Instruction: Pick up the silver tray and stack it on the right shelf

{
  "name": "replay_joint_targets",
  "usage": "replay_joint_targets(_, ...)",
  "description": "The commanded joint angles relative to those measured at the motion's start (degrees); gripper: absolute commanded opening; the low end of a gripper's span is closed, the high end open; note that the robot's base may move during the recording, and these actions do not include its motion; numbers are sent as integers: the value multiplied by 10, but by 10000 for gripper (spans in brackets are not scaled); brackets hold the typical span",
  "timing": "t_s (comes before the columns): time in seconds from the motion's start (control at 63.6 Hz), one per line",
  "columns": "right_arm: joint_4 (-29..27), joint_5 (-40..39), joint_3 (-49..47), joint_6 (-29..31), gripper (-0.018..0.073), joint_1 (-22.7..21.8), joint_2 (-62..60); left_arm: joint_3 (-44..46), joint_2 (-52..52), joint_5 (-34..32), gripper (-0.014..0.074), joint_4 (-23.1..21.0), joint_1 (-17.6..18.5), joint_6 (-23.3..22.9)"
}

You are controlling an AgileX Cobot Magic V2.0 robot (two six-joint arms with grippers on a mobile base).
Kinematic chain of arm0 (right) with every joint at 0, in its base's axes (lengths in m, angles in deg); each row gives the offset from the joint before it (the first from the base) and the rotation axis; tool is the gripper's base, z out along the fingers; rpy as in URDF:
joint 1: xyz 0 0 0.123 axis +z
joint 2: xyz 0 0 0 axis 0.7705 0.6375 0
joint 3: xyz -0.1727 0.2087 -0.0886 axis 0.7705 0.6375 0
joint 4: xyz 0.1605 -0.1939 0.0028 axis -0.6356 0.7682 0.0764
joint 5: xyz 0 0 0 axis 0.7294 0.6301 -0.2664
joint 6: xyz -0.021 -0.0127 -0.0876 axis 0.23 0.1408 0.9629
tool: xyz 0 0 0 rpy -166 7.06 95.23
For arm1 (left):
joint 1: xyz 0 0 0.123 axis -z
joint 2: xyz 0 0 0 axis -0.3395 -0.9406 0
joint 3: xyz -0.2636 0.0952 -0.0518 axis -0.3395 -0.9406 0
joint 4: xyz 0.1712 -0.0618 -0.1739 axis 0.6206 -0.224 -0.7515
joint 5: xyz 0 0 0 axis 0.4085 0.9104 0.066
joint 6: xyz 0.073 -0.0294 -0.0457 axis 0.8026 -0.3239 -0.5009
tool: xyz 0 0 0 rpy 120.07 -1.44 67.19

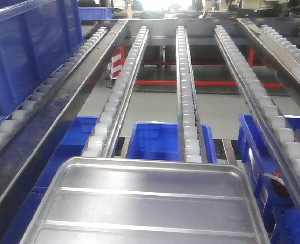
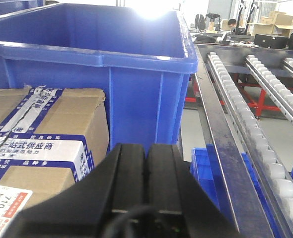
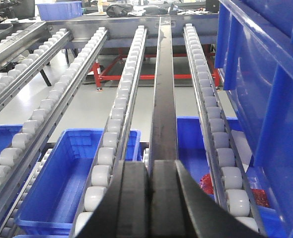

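Observation:
The silver tray (image 1: 150,203) fills the bottom of the front view, shiny, with two long ridges across its floor. Its far rim sits at the near ends of the white roller rails of the right shelf (image 1: 188,101), whose rails run away from me. Neither gripper shows in the front view. In the left wrist view my left gripper (image 2: 146,148) is shut, its black fingers pressed together with nothing between them, facing a blue crate. My right gripper (image 3: 150,166) is shut too and empty, hanging over a dark divider bar (image 3: 165,99) between roller rails (image 3: 121,119). No tray appears in either wrist view.
A big blue crate (image 2: 87,59) stands close ahead of the left gripper, with taped cardboard boxes (image 2: 52,129) beside it. The same crate (image 1: 28,46) fills the left lane. Open blue bins (image 1: 157,140) sit below the rails. Another blue crate wall (image 3: 265,99) rises at the right.

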Motion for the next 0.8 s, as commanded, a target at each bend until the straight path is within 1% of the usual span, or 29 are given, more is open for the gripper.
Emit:
replay_joint_targets(0.0,0,-52,-11,6,57,0,-12,-10,9,-48,-92,-3,3,-1)
replay_joint_targets(0.707,0,-59,-11,6,57,0,-12,-10,9,-49,-92,-3,3,-4)
replay_joint_targets(0.77,0,-60,-11,6,57,0,-12,-10,9,-53,-92,-9,3,-4)
replay_joint_targets(0.786,0,-60,-11,6,57,-1,-12,-10,9,-61,-92,-19,3,-4)
